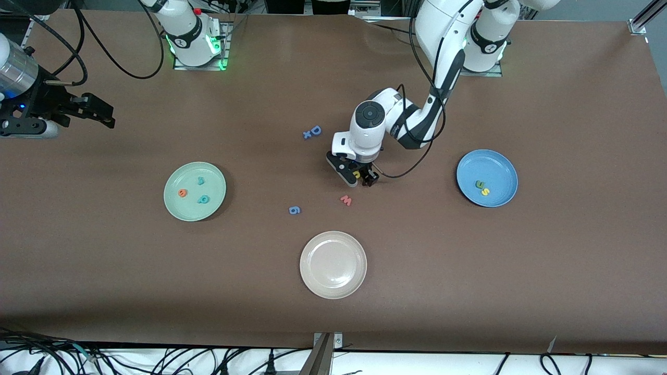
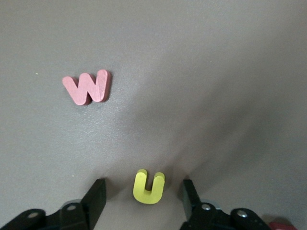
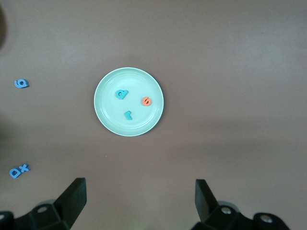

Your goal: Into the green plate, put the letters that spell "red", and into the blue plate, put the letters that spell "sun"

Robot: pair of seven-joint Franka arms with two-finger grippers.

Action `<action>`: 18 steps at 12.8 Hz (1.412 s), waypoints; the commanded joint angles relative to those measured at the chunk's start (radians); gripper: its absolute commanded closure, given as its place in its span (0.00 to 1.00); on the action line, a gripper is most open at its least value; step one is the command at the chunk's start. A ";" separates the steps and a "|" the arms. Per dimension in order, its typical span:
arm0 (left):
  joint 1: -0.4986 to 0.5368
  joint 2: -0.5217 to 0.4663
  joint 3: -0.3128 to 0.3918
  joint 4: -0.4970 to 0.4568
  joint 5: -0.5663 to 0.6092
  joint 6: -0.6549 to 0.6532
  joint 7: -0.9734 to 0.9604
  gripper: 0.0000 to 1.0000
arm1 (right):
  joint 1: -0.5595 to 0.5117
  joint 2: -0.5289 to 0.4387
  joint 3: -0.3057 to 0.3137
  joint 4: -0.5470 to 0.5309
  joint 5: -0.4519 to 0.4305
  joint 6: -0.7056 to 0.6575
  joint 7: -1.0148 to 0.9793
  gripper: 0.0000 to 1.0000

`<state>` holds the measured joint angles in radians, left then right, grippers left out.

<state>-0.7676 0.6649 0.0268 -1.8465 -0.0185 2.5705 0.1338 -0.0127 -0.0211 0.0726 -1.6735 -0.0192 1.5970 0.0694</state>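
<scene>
Left tool (image 1: 358,178) straddles the yellow "u" (image 2: 149,187) on the tabletop (image 1: 469,271), fingers apart, not gripping.
You see the "u" centred between both fingers, bare tabletop around it, the pink "w" (image 2: 88,87) nearby. Blue plate (image 1: 500,166) holding "s" (image 1: 485,191) and "n" (image 1: 479,184) lies toward the left arm's end. Right tool (image 1: 101,112) waits open; green plate (image 3: 108,117) holds "red".

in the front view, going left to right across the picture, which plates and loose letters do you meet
green plate → blue 6 → blue D → off-white plate → pink w → yellow u → blue plate
</scene>
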 commanded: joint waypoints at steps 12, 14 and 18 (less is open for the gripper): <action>0.013 -0.045 0.042 0.004 0.011 -0.007 0.009 0.87 | -0.004 -0.007 -0.001 -0.011 0.001 0.005 0.000 0.00; 0.056 -0.068 0.044 0.003 -0.026 -0.018 0.087 0.86 | -0.004 -0.007 -0.001 -0.009 0.001 0.005 0.000 0.00; 0.132 -0.136 0.105 -0.013 -0.172 -0.125 0.384 0.82 | -0.004 -0.007 0.001 -0.009 -0.001 0.009 -0.002 0.00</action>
<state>-0.6641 0.5842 0.1075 -1.8342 -0.1439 2.5022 0.3907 -0.0127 -0.0199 0.0707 -1.6741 -0.0192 1.5974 0.0694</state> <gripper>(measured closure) 0.744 0.000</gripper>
